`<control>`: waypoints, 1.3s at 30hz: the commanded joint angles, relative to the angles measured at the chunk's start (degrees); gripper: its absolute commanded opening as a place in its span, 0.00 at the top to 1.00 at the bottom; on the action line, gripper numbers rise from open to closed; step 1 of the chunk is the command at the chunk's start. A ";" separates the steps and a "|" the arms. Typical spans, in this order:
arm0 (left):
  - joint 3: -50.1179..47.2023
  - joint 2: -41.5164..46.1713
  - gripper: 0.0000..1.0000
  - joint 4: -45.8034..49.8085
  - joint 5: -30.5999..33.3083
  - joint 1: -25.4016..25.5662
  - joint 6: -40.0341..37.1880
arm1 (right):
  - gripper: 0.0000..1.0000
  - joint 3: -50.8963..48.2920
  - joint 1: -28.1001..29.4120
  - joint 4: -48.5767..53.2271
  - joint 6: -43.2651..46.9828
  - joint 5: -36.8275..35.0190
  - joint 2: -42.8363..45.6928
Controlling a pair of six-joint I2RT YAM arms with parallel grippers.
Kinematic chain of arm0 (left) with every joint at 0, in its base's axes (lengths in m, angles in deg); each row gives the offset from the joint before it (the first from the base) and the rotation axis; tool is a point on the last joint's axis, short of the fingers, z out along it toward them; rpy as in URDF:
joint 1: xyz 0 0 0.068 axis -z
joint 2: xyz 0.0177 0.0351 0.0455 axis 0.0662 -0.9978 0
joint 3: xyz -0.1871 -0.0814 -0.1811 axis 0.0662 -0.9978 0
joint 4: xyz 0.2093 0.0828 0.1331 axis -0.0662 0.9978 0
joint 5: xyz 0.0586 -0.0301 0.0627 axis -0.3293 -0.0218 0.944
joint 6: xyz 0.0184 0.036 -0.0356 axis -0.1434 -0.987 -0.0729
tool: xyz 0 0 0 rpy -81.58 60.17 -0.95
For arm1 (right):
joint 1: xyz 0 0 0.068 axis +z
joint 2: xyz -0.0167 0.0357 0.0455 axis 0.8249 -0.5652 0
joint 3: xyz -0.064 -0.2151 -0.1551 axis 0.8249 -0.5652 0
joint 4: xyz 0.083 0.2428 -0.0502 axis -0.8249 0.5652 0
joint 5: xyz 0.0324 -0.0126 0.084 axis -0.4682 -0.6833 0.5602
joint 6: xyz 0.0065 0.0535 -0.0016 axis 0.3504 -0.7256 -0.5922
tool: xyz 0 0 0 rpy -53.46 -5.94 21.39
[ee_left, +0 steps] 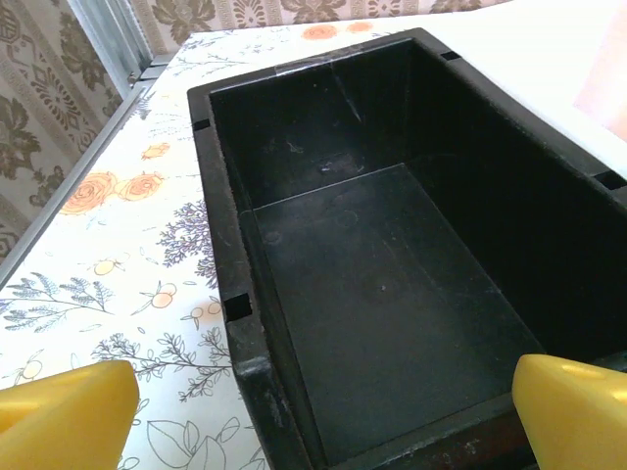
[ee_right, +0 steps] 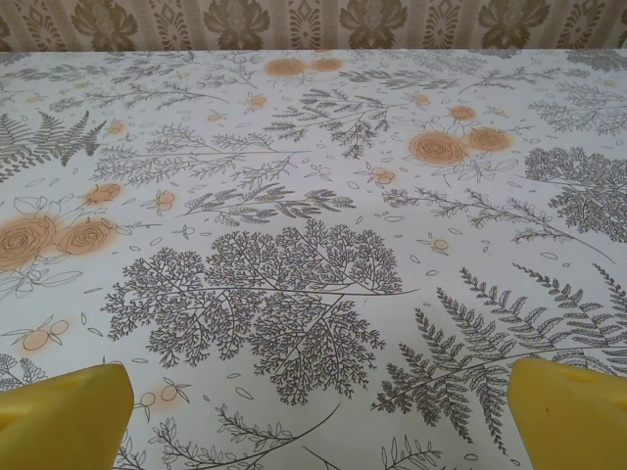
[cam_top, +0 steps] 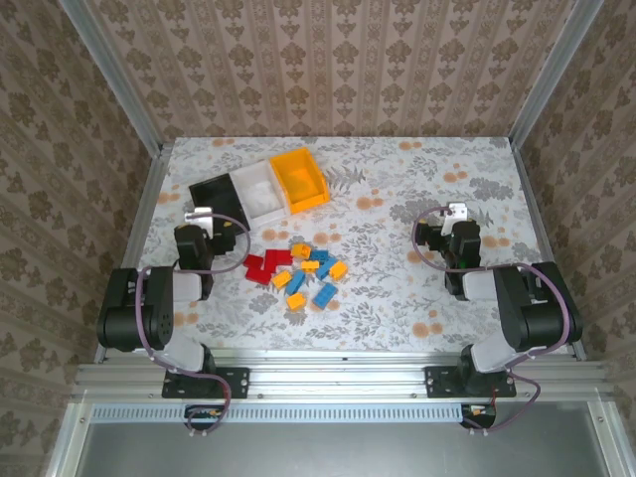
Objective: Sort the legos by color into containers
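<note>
Left gripper first: its yellow fingertips sit wide apart at the bottom corners of the wrist view with nothing between them. Right under and ahead of it is the black bin, floor bare, no brick on the part in view. Over to the right gripper and it's the same story, jaws spread wide and empty, flowered bench stretching ahead of it. Now the bit that matters, seen from above: the legos lie in a loose cluster between the two arms. That puts them on the left gripper's right and a little back toward its base, and on the right gripper's left, likewise a little back. Neither gripper faces them. The left one is clearly nearer, and the red bricks sit on its side of the cluster, with blue and orange ones mixed beyond. The bricks lie at all angles, so I'd judge the wrist must turn to close across a brick's short side. Further out, the white bin stands just beside the black one, then the orange bin, all in a row. My call: sorting hasn't begun, and the left arm swings right and back for a red.
</note>
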 commanded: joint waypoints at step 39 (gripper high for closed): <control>1.21 0.15 0.00 0.61 -4.65 -0.84 -1.16 | 0.00 1.14 -0.73 0.55 0.07 0.87 0.27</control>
